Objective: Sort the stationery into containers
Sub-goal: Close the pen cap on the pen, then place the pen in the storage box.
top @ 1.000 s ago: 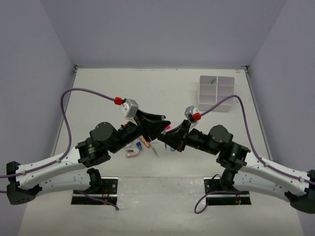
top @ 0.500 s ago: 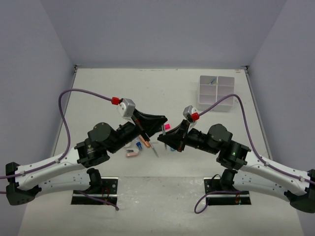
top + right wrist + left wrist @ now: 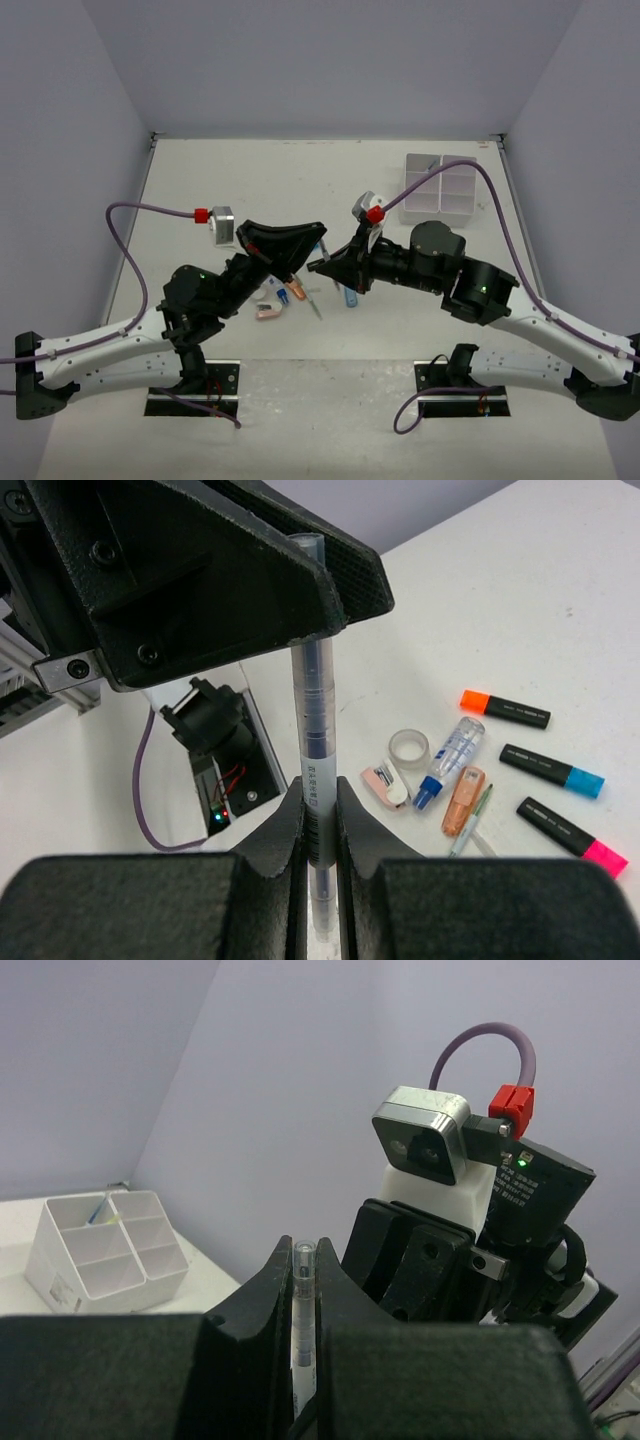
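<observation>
Pale lilac walls enclose a white table (image 3: 250,180), and two arms are bolted at its near edge. The left arm (image 3: 200,295) and the right arm (image 3: 470,285) are bent inward so that their tips meet above the middle of the table. The white organiser box (image 3: 445,187) is set at the far right of the table, well apart from the arms. A thin blue item is seen leaning in one of its corner compartments.

The left hand (image 3: 305,1260) is narrowed onto a clear pen (image 3: 315,710), whose end is seen standing up between the black fingers in the left wrist view. The right hand (image 3: 318,802) is closed on the same pen lower down. In the right wrist view the barrel is held upright between the two right fingers, with its upper end clamped in the left hand above. The pen is thus gripped by both hands at once and is lifted clear of the table.

The rest of the stationery is scattered on the table below the hands:
- Three black highlighters are laid roughly parallel: an orange-capped highlighter (image 3: 505,710), a blue-capped highlighter (image 3: 552,766) and a pink-capped highlighter (image 3: 572,835).
- A thin pen (image 3: 470,825) is laid just beside a copper piece (image 3: 465,802).
- Close to them are grouped a clear piece with a blue tip (image 3: 448,760), a small tape roll (image 3: 409,746) and a pink piece (image 3: 385,783).
</observation>
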Motion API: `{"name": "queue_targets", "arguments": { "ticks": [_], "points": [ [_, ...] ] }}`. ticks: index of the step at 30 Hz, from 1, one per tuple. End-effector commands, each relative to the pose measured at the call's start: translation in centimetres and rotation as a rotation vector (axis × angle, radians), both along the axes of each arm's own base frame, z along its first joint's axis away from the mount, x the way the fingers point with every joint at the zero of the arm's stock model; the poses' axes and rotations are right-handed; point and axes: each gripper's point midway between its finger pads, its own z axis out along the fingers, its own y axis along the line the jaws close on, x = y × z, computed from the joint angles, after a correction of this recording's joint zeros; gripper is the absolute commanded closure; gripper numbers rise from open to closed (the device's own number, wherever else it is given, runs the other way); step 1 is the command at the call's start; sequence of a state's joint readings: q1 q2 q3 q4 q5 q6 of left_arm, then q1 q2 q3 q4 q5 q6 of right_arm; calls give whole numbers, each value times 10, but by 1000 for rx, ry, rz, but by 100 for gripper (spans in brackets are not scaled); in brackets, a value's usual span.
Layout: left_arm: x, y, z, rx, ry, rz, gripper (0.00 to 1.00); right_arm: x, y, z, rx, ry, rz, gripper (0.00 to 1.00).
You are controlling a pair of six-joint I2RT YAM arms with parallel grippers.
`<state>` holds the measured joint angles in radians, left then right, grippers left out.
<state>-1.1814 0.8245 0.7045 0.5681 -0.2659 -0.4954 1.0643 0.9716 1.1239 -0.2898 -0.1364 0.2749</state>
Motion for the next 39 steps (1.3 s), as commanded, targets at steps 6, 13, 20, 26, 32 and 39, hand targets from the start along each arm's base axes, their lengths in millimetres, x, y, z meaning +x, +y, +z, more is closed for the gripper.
{"name": "queue_targets", "arguments": {
  "ticks": [6, 13, 20, 26, 32, 39],
  "points": [
    [-43, -44, -98, 327, 90, -210, 100, 40, -20, 127, 304, -217, -156, 100],
    [-37, -53, -27, 421, -80, -180, 100, 39, 18, 22, 200, -44, -47, 100],
    [-16, -52, -4, 420, -48, -67, 84, 68, 0, -6, 196, 28, -171, 100],
    [44, 24, -19, 428, 279, 417, 0, 137, -69, -45, 179, 88, -557, 100],
    [55, 109, -41, 361, 480, 738, 0, 224, -191, -47, 220, 92, -1115, 100],
    [45, 107, -146, 560, 543, 709, 0, 329, -285, -57, 213, 113, -1495, 100]
  ]
}}
